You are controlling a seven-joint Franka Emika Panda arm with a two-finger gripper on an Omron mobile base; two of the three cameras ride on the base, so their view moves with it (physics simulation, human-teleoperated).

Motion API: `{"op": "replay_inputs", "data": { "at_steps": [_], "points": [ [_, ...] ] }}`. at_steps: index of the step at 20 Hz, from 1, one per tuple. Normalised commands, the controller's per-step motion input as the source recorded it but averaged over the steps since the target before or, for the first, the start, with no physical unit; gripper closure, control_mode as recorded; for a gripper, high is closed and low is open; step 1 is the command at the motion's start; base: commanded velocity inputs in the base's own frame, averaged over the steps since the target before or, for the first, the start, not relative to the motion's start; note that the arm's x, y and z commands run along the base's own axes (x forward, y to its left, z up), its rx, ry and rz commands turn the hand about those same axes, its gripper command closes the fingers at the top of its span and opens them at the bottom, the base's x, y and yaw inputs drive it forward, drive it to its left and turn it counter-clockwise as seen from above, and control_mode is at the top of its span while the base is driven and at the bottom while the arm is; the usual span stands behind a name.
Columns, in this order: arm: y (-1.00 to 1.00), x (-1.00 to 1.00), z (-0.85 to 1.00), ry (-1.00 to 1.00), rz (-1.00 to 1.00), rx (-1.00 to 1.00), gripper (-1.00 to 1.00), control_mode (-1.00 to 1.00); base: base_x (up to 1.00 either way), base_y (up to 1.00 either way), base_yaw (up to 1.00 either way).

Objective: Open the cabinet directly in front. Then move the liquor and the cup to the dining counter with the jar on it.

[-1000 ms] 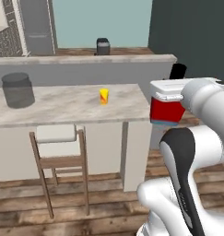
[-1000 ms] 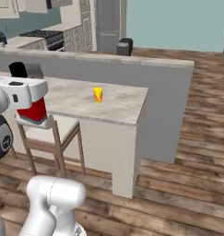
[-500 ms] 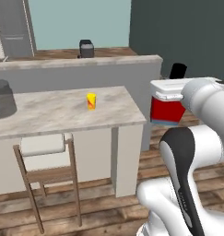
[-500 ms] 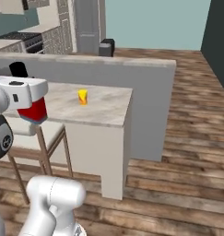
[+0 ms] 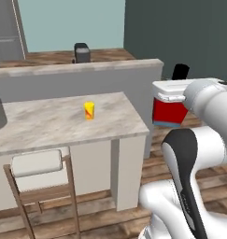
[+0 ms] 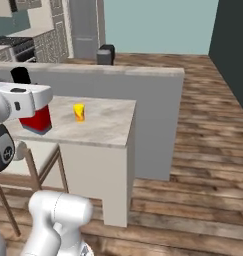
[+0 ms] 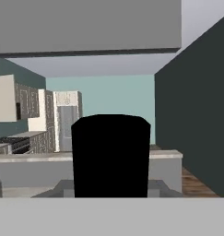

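Pale teal back wall [image 5: 68,23] meets dark slate wall [image 5: 180,32] at corner. Wood plank floor [image 6: 203,150], brown, worn. Wooden stool with pale cushion [image 5: 38,163] tucked under slab overhang. Small dark bin [image 5: 81,52] on floor by far wall. Grey fridge [image 6: 84,27], black stove [image 6: 13,45] at far left.

Even, flat rendered light, soft shadow under the dining counter [image 5: 63,123], no glare, textures slightly coarse throughout.
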Motion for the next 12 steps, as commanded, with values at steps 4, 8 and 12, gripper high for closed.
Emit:
{"op": "replay_inputs", "data": {
  "at_steps": [4, 8, 12],
  "points": [
    [0.0, 0.0, 0.0, 0.0, 0.0, 0.0, 1.0, 1.0, 0.48, 0.13, -0.04],
    [0.0, 0.0, 0.0, 0.0, 0.0, 0.0, 1.0, 1.0, 0.48, 0.18, 0.0],
    [0.0, 0.0, 0.0, 0.0, 0.0, 0.0, 1.0, 1.0, 0.39, 0.28, 0.0]
  ]
}}
